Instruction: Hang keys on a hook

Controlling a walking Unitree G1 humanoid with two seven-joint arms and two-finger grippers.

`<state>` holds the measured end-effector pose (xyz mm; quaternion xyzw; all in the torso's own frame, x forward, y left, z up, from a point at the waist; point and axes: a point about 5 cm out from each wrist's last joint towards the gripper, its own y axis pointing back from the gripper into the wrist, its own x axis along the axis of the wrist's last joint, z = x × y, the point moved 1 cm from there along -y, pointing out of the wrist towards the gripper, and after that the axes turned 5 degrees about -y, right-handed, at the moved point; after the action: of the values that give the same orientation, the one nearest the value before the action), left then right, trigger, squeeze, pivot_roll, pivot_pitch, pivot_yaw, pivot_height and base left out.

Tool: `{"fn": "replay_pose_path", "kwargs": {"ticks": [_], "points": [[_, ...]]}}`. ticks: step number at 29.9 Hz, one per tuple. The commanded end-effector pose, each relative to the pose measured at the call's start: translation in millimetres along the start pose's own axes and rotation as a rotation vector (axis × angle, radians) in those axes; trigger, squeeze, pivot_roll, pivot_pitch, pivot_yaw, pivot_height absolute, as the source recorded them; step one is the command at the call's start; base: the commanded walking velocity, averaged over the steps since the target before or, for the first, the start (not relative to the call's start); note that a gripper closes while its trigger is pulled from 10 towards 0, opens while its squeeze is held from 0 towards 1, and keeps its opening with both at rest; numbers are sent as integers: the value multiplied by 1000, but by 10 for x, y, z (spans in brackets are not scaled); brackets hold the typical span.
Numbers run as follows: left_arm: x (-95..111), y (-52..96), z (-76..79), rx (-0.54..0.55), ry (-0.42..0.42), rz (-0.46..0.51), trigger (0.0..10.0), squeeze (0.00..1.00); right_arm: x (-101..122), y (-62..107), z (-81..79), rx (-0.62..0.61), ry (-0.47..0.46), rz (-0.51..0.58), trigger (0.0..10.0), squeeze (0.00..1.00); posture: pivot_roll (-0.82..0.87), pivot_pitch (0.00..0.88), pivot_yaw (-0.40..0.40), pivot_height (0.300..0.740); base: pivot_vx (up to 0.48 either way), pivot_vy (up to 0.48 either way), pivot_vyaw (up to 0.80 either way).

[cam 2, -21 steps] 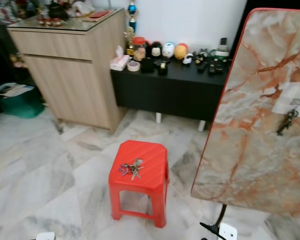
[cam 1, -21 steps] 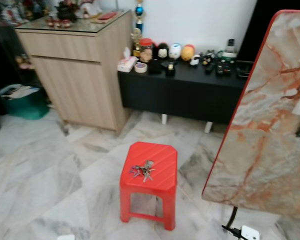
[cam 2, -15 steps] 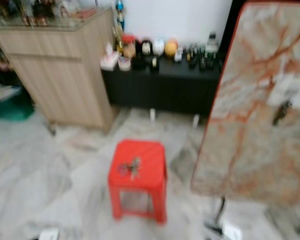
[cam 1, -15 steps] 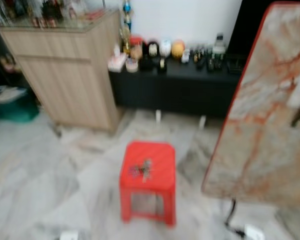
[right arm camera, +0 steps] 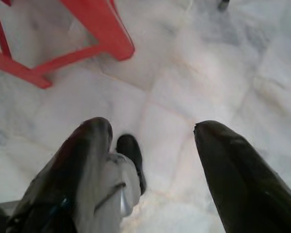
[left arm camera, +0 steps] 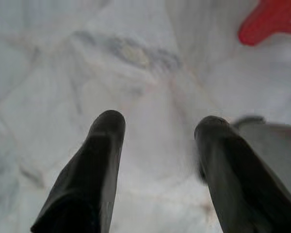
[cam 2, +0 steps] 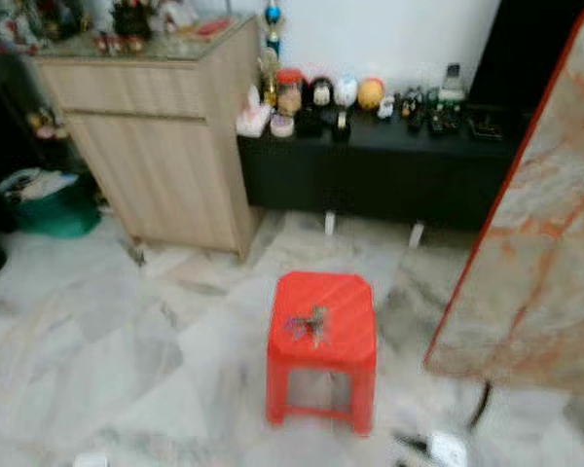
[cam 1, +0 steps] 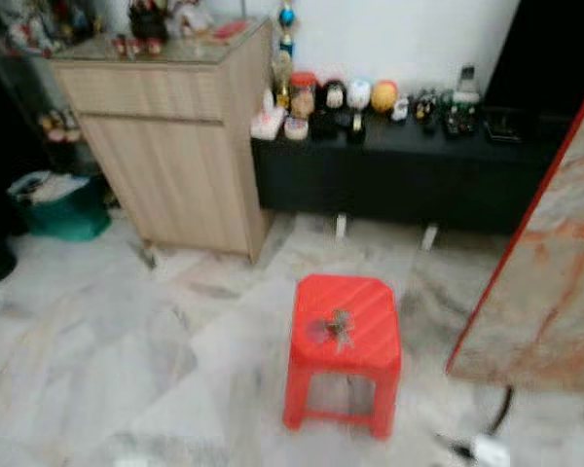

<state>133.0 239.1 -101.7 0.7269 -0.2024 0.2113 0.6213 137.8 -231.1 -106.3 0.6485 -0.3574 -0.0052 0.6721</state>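
Red plastic stool (cam 1: pixel 344 336) on white marble floor (cam 1: pixel 127 370), keys (cam 1: pixel 335 329) lying on its seat. Wood cabinet (cam 1: pixel 170 146) at 11 o'clock, black sideboard (cam 1: pixel 409 175) at 1. Left gripper (left arm camera: pixel 157 131) and right gripper (right arm camera: pixel 150 131): jaws wide apart, empty, over floor.

Head eyes overlook stool (cam 1: pixel 343 331); wrists face floor (left arm camera: pixel 150 97).

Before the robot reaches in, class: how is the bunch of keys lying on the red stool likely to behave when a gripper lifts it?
The keys lie splayed in a loose cluster on the red stool, so they would probably dangle and swing rather than stay stiff. They look like small metal pieces, likely slippery between smooth fingers. The stool's top looks flat, so a nudge might slide them toward an edge.
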Motion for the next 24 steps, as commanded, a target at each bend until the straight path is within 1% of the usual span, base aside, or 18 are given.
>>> {"fn": "replay_pose_path", "kwargs": {"ticks": [1, 5, 10, 24], "points": [[-12, 14, -103, 23, -14, -4, 10000, 0, 41, -15, -106, 26, -5, 13, 10000, 0, 23, 0, 30, 740, 0, 450, 0], [-5, 12, -99, 21, -13, -1, 10000, 0, 84, -20, -108, 27, -1, 20, 10000, 0, 24, 0, 27, 740, 0, 438, 0], [11, 8, -100, 24, -16, 4, 10000, 0, 98, -21, -113, 31, -6, 25, 10000, 0, 28, 0, 24, 740, 0, 0, 0], [22, 5, -100, 33, 9, 8, 10000, 0, 113, -22, -116, 35, -6, 27, 10000, 0, 41, 0, 18, 740, 0, 0, 0]]}}
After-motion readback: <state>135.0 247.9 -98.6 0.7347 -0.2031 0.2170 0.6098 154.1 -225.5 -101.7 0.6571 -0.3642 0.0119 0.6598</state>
